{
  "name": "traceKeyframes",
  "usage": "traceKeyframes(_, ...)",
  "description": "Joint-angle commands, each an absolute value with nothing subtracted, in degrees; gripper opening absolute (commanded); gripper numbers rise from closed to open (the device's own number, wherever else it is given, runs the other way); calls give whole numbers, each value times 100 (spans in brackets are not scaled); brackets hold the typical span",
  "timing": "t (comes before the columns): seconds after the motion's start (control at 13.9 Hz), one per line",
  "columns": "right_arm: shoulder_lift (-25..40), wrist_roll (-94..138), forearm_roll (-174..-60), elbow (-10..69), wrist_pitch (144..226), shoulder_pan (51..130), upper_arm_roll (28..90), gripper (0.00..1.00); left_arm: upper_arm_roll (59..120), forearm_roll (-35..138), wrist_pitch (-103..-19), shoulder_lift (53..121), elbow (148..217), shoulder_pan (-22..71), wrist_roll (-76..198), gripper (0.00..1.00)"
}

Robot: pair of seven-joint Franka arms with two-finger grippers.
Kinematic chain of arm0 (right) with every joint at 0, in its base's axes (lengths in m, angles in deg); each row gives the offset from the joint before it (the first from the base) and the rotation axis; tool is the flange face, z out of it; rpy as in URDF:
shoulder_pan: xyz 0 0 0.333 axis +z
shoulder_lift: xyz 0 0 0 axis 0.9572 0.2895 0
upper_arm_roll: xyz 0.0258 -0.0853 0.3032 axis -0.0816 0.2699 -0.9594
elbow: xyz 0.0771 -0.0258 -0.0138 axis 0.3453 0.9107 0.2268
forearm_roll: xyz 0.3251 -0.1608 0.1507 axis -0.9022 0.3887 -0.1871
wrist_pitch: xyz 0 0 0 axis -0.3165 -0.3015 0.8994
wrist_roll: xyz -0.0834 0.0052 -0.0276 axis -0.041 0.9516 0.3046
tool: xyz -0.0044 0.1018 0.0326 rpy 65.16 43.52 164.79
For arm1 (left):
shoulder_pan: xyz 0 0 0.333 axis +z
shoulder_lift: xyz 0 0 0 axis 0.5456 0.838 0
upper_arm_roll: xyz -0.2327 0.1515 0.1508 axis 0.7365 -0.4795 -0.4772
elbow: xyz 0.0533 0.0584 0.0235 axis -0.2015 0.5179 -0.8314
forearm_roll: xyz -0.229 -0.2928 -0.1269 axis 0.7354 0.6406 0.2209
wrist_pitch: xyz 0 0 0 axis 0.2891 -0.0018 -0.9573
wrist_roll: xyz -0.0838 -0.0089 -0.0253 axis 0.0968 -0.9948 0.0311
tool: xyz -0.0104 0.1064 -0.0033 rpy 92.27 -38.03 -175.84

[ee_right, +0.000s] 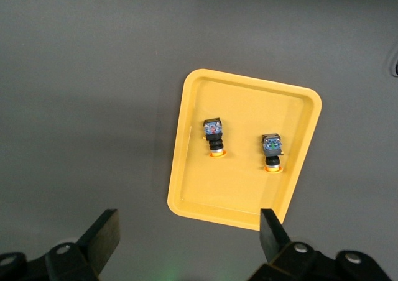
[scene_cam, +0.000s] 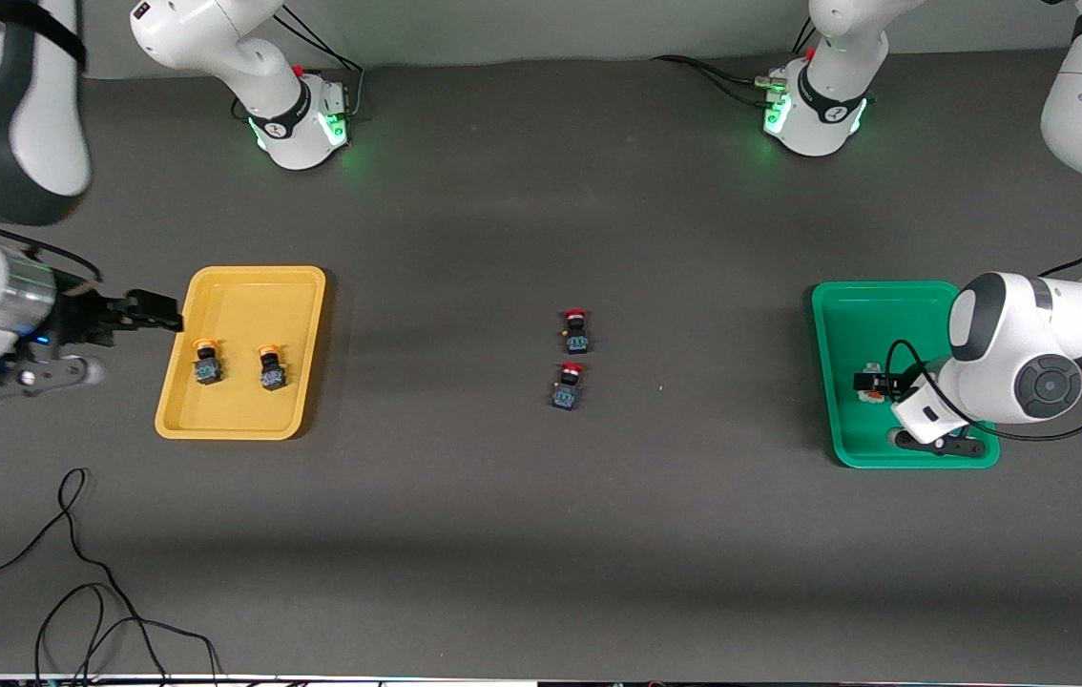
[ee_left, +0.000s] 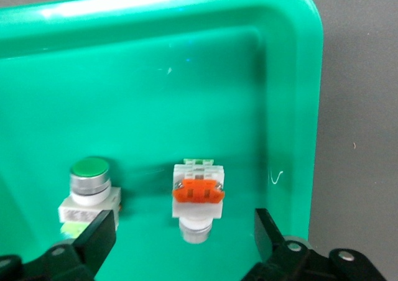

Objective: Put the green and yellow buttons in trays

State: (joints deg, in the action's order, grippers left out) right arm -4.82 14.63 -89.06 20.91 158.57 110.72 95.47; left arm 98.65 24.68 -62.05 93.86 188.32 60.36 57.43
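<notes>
Two yellow-capped buttons (scene_cam: 206, 363) (scene_cam: 271, 367) on black bodies lie in the yellow tray (scene_cam: 245, 286) toward the right arm's end; both also show in the right wrist view (ee_right: 215, 138) (ee_right: 272, 152). My right gripper (scene_cam: 155, 313) is open and empty, up in the air beside that tray's outer edge. My left gripper (ee_left: 183, 244) is open over the green tray (ee_left: 186, 76). Between its fingers lies a whitish button with an orange clip (ee_left: 197, 197). Beside it stands a green round-capped button (ee_left: 90, 184) on a whitish body.
Two red-capped black buttons (scene_cam: 576, 331) (scene_cam: 568, 385) lie mid-table, one nearer the front camera than the other. Loose black cables (scene_cam: 73, 572) trail over the table's front edge at the right arm's end. The green tray (scene_cam: 870, 305) sits toward the left arm's end.
</notes>
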Motion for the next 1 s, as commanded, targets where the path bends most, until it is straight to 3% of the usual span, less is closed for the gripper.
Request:
traceKeyframes(0.0,-1065,1837,-8353,2238,15794,9976,8321,100,10026,2471,-4954,8727,18291,5987,5810,100)
traceKeyframes(0.22,-1374,2049,-8254,2397,15794,8631,7020,100,10571,2497,-2354,8707,16403,5979,5810,100)
traceKeyframes(0.36,-1497,2110,-8140,2423,15794,7761,6211,100,10852,2524,-1322,8681,15557,6005,5881,100)
traceKeyframes(0.57,-1646,2251,-8096,2502,15794,6896,5365,100,11011,2524,-913,8383,14975,6005,5802,100)
traceKeyframes(0.93,-1682,2462,-7990,2424,15794,6965,5363,100,11126,2743,-1001,8303,14947,6040,5819,100)
